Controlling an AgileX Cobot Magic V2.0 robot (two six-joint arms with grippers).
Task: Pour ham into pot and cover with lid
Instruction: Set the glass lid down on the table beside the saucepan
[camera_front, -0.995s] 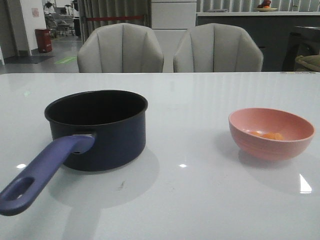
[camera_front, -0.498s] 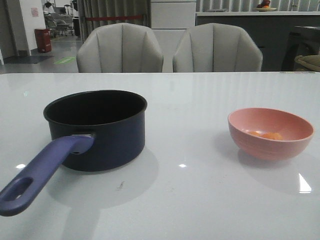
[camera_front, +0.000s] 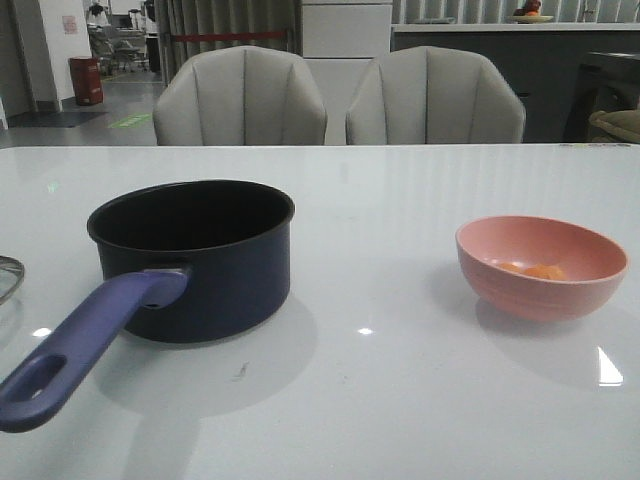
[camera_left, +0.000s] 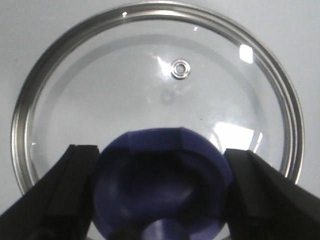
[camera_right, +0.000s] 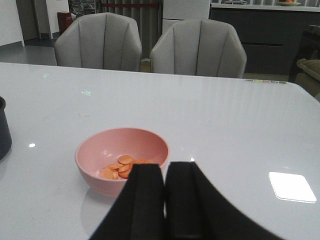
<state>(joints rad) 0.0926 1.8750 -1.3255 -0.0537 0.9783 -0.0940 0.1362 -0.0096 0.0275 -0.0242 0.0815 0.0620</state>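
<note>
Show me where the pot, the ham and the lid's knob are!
pot (camera_front: 200, 262), front view, on its dark outer wall.
ham (camera_right: 121, 167), right wrist view, on the orange pieces inside the pink bowl (camera_right: 95, 150).
lid knob (camera_left: 162, 187), left wrist view, on its purple-blue top.

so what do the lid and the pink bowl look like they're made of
The lid looks like clear glass, since the table shows through it, with a polished steel rim and a matte purple-blue, probably plastic, knob. The pink bowl looks like matte plastic or melamine, with no sharp glare.
</note>
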